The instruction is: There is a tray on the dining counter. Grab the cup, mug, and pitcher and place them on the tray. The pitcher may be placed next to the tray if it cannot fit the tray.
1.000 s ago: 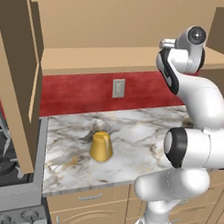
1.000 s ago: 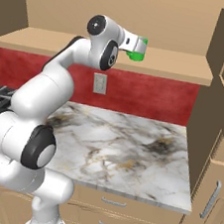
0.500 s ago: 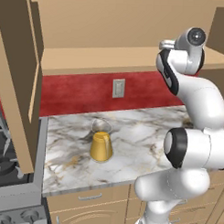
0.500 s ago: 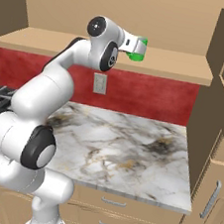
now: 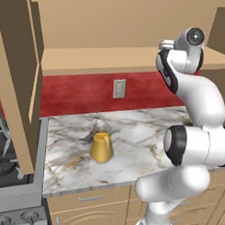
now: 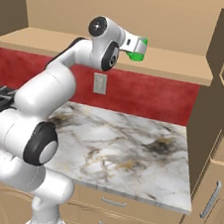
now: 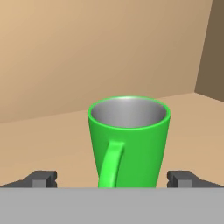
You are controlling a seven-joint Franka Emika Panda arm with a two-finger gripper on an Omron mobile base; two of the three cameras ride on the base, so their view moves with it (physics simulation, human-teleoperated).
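So the arm's reaching up to the wooden shelf, and the jaws are spread wide open, gripping nothing. The green mug stands upright on that shelf right between the jaws, handle pointing back at the hand, with a gap on each side. Way below the jaws, the pitcher stands on the marble tabletop.

We see a white wall outlet mid-frame on the red backsplash, and a black stove at lower left.
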